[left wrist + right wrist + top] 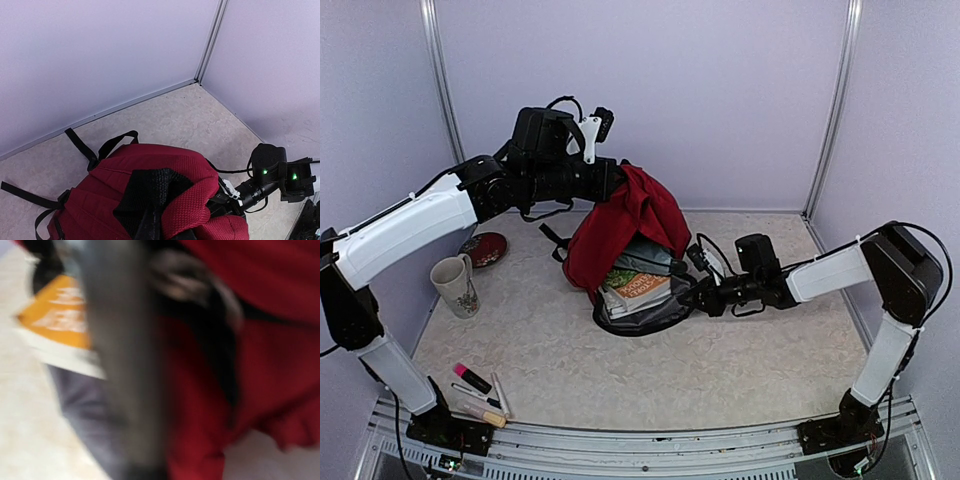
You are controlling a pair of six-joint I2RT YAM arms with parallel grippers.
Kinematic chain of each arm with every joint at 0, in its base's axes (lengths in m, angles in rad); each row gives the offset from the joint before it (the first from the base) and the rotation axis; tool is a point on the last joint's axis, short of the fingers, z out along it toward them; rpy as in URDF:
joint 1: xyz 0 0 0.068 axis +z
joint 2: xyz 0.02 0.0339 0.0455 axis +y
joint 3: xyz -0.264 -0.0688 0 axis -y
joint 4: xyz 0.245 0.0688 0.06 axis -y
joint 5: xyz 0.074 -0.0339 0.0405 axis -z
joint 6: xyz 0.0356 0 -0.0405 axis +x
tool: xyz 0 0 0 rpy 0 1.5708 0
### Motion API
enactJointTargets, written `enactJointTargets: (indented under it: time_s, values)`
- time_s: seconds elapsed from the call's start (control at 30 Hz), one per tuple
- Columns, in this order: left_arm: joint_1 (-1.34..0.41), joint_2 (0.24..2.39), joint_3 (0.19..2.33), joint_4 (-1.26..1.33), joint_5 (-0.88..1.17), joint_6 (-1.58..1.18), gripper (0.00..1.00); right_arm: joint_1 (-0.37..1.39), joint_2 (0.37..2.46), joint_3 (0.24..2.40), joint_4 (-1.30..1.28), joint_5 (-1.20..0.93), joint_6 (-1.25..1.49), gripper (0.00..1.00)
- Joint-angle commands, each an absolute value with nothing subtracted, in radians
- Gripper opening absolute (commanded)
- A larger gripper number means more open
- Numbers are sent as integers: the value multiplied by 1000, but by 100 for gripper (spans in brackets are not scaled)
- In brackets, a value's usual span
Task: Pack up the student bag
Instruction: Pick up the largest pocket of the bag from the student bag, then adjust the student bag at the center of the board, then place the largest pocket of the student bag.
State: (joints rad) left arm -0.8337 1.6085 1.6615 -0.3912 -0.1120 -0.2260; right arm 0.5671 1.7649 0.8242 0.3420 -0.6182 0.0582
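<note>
Pinching bunched top fabric, the left gripper [613, 184] holds up the large dark red fabric student bag [625, 225] mid-table. An orange-covered book [640, 288] lies inside, its title unreadable. The right gripper [696, 291] meets the bag's rim; I cannot tell its jaws' state.

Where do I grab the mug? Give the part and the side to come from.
Grip the mug by its rim, coming straight down from above. It stands upright with its mouth open, so one finger can go inside and one outside the wall. The near rim looks easiest to reach. The left hand is nearest, but it holds up the bag.
</note>
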Motion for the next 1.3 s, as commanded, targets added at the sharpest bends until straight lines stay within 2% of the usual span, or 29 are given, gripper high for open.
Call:
enactJointTargets:
  time_s: [0.0,0.17,0.33,0.43,0.5,0.73,0.77,0.87,0.93,1.1,1.27]
  values:
    - [-844,1514,1733,-295,-182,-183,0,566,1691,842,413,-921,117,0]
    - [-840,1448,1743,-350,-364,-111,0,588,1390,843,484,-1072,274,0]
    - [-894,1387,1768,-380,-430,-82,0,592,1161,980,390,-922,426,0]
    - [-981,1370,1795,-390,-489,-45,0,588,1177,1094,217,-755,580,0]
    - [-1037,1369,1806,-386,-488,-18,0,580,1222,1149,153,-731,654,0]
    - [-1055,1408,1793,-383,-279,-114,0,512,1351,1145,122,-654,757,0]
    - [-1055,1419,1780,-377,-263,-128,0,502,1364,1134,117,-648,751,5]
    - [-1041,1446,1706,-329,-212,-206,0,477,1399,1100,89,-641,729,37]
    - [-1019,1441,1623,-274,-196,-286,0,466,1416,1089,63,-666,703,52]
    - [-933,1364,1406,-130,-187,-443,0,462,1420,1170,-113,-724,575,63]
    - [-865,1318,1320,-79,-221,-513,0,463,1368,1315,-380,-470,357,71]
